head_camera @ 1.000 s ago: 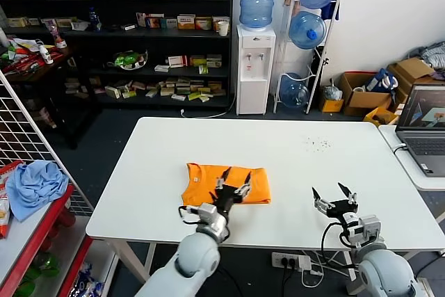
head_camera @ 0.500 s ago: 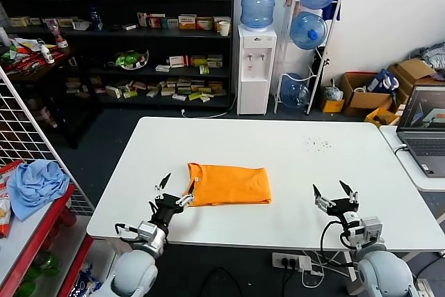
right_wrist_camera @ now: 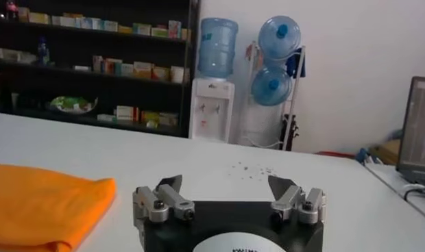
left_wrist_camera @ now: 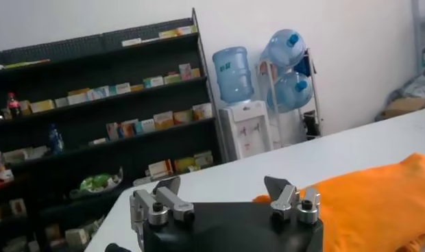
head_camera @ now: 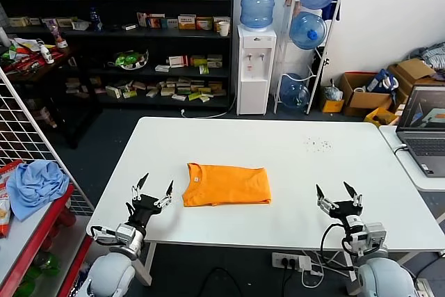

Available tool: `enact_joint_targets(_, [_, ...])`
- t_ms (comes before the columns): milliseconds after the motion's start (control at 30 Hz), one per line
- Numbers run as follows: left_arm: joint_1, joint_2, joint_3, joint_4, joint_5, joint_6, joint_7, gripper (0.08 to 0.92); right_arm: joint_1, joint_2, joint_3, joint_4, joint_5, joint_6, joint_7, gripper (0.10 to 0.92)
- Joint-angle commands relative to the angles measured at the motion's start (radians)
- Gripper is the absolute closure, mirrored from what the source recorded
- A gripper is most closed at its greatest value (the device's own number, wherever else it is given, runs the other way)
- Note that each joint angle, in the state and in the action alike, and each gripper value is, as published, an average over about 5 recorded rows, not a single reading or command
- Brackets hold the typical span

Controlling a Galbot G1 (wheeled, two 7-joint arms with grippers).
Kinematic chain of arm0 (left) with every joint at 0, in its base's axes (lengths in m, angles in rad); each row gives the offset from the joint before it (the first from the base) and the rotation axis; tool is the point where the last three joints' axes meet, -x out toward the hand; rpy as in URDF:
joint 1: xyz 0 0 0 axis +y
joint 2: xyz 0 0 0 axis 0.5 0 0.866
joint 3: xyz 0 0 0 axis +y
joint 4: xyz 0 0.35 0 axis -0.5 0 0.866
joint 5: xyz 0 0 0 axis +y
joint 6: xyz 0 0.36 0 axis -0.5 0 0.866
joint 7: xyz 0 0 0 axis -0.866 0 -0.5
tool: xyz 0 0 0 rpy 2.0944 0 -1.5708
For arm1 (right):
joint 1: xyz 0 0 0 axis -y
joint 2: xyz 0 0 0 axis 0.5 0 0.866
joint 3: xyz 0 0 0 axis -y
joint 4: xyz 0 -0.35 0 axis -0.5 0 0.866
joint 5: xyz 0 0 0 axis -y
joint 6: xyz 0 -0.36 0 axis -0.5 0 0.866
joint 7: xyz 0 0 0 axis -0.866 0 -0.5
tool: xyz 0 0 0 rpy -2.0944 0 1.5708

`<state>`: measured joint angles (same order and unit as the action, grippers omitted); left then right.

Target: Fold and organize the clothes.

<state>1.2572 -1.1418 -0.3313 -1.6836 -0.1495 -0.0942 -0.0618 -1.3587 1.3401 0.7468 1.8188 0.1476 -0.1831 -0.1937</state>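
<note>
Left gripper (head_camera: pixel 154 189), spread, was withdrawn from folded T-shirt (head_camera: pixel 227 185) toward the table's (head_camera: pixel 292 165) front-left edge; right gripper (head_camera: pixel 338 196) spread, parked. Unweighted fold might spring open.

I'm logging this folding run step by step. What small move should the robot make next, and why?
Probably nothing more than keeping both arms parked. The orange T-shirt already lies folded into a neat rectangle on the white table. The left gripper hangs open beside it, touching nothing, and the right gripper hangs open near the table's front edge. The fold looks finished.
</note>
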Motion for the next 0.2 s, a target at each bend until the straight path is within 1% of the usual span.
enact_joint_targets(33, [0.023,0.004,-0.061,0.009,0.031,-0.001,0.016,0.177,-0.011,0.068,0.04,0.024,-0.041,0.004,-0.041,0.203])
enact_joint_targets(200, [0.021,0.003,-0.064,0.015,0.027,-0.003,0.009,0.177,-0.009,0.077,0.041,0.03,-0.04,0.005,-0.045,0.203])
